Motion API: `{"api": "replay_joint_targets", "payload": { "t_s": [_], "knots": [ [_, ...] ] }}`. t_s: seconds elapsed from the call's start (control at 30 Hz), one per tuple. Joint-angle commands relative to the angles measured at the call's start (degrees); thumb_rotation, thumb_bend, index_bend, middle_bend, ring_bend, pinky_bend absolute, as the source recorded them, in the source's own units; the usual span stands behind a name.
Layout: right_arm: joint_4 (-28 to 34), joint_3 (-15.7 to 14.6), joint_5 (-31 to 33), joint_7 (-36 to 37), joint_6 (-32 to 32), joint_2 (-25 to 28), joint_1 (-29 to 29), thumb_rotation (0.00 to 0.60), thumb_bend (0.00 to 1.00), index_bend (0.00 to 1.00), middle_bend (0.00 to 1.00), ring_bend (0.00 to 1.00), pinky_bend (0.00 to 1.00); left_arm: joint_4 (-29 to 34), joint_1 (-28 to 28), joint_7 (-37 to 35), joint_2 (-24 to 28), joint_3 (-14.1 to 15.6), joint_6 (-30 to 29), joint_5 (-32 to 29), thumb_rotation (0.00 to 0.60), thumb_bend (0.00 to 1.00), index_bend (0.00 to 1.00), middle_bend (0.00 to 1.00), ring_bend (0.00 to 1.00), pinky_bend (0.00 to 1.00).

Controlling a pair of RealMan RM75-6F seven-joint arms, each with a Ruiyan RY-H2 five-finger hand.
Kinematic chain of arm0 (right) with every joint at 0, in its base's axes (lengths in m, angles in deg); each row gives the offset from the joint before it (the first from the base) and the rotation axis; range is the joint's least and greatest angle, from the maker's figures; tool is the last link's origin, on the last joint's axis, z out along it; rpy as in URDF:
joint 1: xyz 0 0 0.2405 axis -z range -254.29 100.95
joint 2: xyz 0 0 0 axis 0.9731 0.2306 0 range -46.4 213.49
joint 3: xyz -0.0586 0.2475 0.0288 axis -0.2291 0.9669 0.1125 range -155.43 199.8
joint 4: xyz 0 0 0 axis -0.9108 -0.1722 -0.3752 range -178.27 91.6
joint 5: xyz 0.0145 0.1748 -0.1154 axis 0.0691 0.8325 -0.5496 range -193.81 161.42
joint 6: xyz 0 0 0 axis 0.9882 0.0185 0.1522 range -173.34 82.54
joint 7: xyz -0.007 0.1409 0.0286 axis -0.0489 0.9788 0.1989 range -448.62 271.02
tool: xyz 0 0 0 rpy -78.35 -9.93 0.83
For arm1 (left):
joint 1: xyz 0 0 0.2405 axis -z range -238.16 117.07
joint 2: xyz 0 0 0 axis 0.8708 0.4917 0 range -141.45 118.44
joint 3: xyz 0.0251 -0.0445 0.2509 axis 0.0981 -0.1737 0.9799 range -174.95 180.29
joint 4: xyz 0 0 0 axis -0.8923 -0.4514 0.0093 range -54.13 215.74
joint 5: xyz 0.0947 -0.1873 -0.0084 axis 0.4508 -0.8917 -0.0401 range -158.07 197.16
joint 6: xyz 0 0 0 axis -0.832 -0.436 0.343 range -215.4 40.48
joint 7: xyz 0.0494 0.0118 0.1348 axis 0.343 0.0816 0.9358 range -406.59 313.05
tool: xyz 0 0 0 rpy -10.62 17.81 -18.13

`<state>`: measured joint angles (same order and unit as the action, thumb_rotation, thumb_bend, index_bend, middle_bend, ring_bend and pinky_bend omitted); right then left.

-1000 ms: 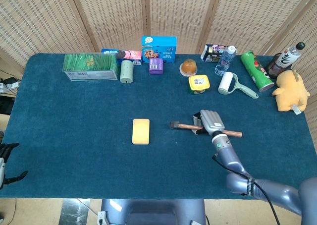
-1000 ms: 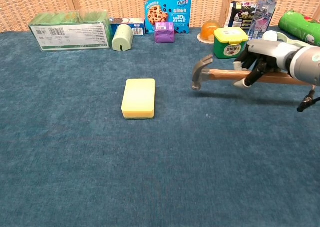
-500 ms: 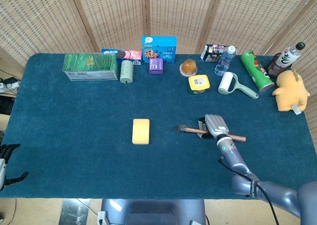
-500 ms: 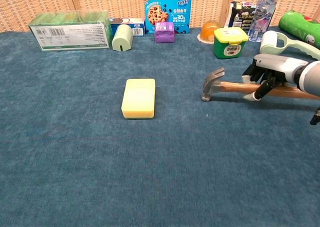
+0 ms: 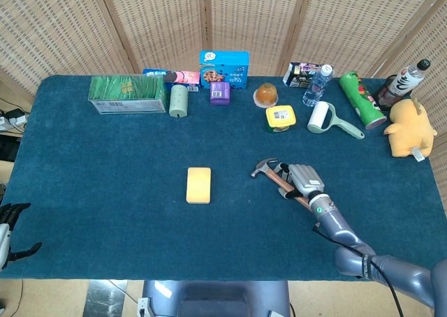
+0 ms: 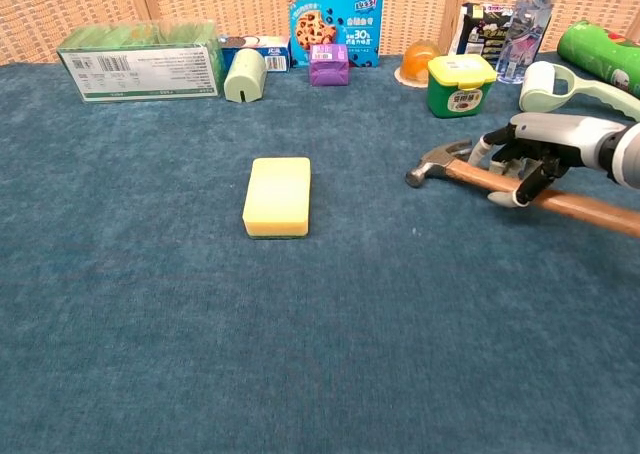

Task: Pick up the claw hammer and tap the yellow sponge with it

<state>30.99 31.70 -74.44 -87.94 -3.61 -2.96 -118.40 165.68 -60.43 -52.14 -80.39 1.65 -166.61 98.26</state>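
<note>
The yellow sponge (image 5: 199,185) (image 6: 277,196) lies flat near the middle of the blue table. To its right my right hand (image 5: 301,179) (image 6: 531,154) grips the wooden handle of the claw hammer (image 5: 269,172) (image 6: 455,170). The metal head points left toward the sponge and the handle slants back toward the right edge. A clear gap separates hammer head and sponge. My left hand (image 5: 8,226) hangs off the table's left front corner with fingers spread, holding nothing.
Along the far edge stand a green box (image 5: 127,94), a cookie box (image 5: 224,68), a purple cube (image 5: 220,93), a yellow-lidded jar (image 5: 280,119), a lint roller (image 5: 328,119), a green can (image 5: 360,98), bottles and a yellow plush (image 5: 408,128).
My right hand has drawn back toward me and turned the hammer. The handle now slants diagonally and the head sits higher in the head view, slightly further from the sponge.
</note>
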Motion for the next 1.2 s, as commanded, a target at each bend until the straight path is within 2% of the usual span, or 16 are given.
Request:
{"api": "replay_joint_targets", "payload": {
  "t_s": [0.03,0.23,0.33,0.4,0.5,0.57,0.63,0.8,0.97,1.1,1.13,1.2],
  "knots": [
    [0.99,-0.03,-1.87,1.42,0.43,1.06,0.66,0.600,0.43,0.23,0.35,0.35,0.34,-0.01,0.02,0.02,-0.06,0.04,0.01,0.06,0.600,0.20,0.15,0.16,0.08,0.09],
    [2.50,-0.01,-5.71,5.21,2.77,2.49,2.59,0.600,0.43,0.19,0.32,0.32,0.32,-0.01,-0.10,0.02,-0.14,0.10,-0.23,0.11,0.600,0.20,0.15,0.16,0.08,0.09],
    [3.63,0.39,-8.00,8.35,6.52,2.94,4.69,0.600,0.43,0.21,0.33,0.32,0.32,-0.10,-0.22,-0.09,-0.25,0.05,-0.58,0.18,0.600,0.20,0.15,0.16,0.08,0.09],
    [3.77,0.86,-9.02,9.84,9.64,2.65,6.07,0.600,0.42,0.28,0.39,0.38,0.36,-0.25,-0.31,-0.19,-0.41,-0.01,-0.89,0.25,0.600,0.20,0.15,0.16,0.08,0.09],
    [4.07,1.22,-10.55,11.46,14.65,2.46,8.40,0.600,0.41,0.46,0.55,0.54,0.47,-0.44,-0.37,-0.24,-0.58,-0.06,-1.07,0.25,0.600,0.20,0.15,0.16,0.08,0.09],
    [4.04,1.46,-11.69,11.91,19.15,2.19,10.36,0.600,0.41,0.53,0.62,0.62,0.54,-0.51,-0.37,-0.19,-0.64,-0.05,-0.94,0.11,0.600,0.20,0.15,0.16,0.08,0.09],
    [3.96,1.32,-12.42,11.55,22.29,2.12,11.90,0.600,0.41,0.59,0.68,0.69,0.60,-0.54,-0.37,-0.10,-0.69,-0.07,-0.92,0.06,0.600,0.20,0.15,0.16,0.08,0.09],
    [4.05,0.60,-14.13,7.96,30.64,2.52,16.16,0.600,0.41,0.63,0.73,0.74,0.64,-0.69,-0.43,0.29,-1.18,-0.48,-1.87,0.24,0.600,0.20,0.15,0.16,0.08,0.09],
    [4.70,-1.70,-16.05,4.80,36.20,4.97,20.62,0.600,0.41,0.66,0.76,0.79,0.67,-1.12,-0.35,0.28,-1.79,-0.74,-3.14,1.35,0.600,0.20,0.18,0.17,0.08,0.09],
    [4.37,-3.77,-17.43,3.05,40.05,7.10,24.45,0.600,0.42,0.68,0.77,0.81,0.68,-2.33,-0.39,-0.39,-2.83,-1.10,-5.00,2.71,0.600,0.21,0.24,0.20,0.08,0.09],
    [3.34,-5.46,-18.28,0.55,42.86,7.71,26.87,0.600,0.42,0.68,0.78,0.81,0.68,-3.25,-0.31,-0.19,-3.58,-1.26,-6.22,3.81,0.600,0.21,0.25,0.21,0.08,0.09],
    [3.08,-6.67,-19.41,-0.80,44.83,7.84,28.76,0.600,0.42,0.69,0.78,0.81,0.68,-4.51,-0.32,-0.03,-4.61,-1.23,-7.20,4.69,0.600,0.21,0.26,0.22,0.09,0.09]
  ]
}}
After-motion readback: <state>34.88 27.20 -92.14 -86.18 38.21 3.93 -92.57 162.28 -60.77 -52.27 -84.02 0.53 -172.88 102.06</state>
